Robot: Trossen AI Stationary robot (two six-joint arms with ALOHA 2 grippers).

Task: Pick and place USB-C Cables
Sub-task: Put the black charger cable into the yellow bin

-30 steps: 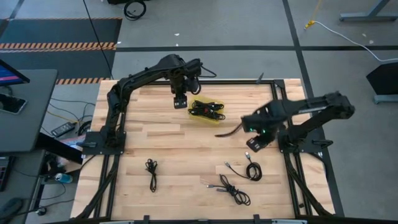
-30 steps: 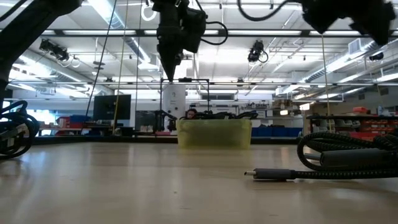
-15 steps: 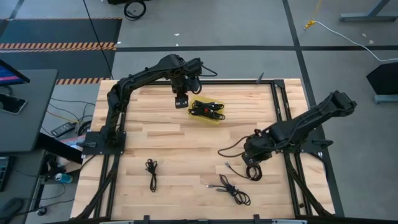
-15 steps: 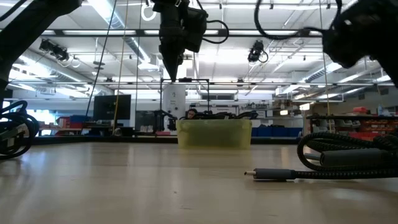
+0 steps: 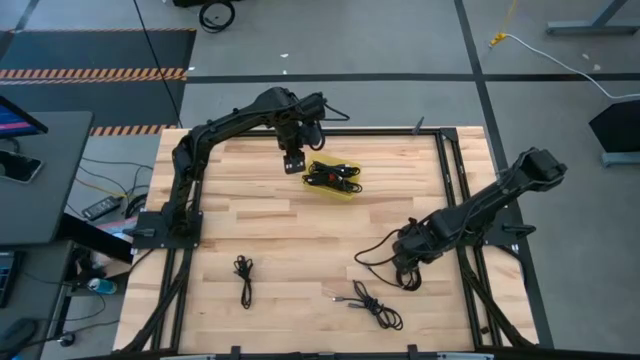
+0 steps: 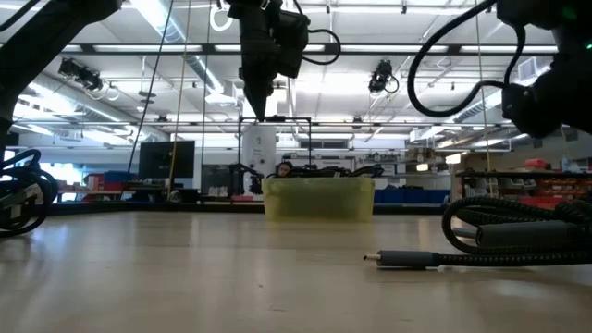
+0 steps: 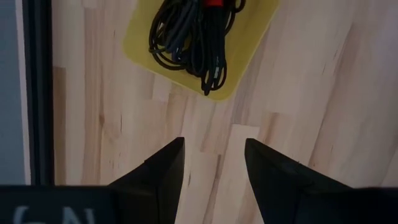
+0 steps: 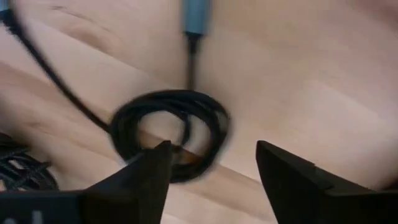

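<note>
The pick is in hand: the right gripper, jaws spread wide and empty, hangs just over a coiled USB-C cable well away from the yellow tray. Next it likely needs to drop and close across the coil — its plug end trails outward. The left gripper hovers parted beside the tray, empty.

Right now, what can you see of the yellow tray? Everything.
The yellow tray is a flat, plastic-looking rectangle with rounded corners and a low wall, lying skewed on the wooden table toward its far side. It holds a pile of black USB-C cables, at least one red-banded. The left gripper hovers just beside it, jaws open and holding nothing, not touching it.
</note>
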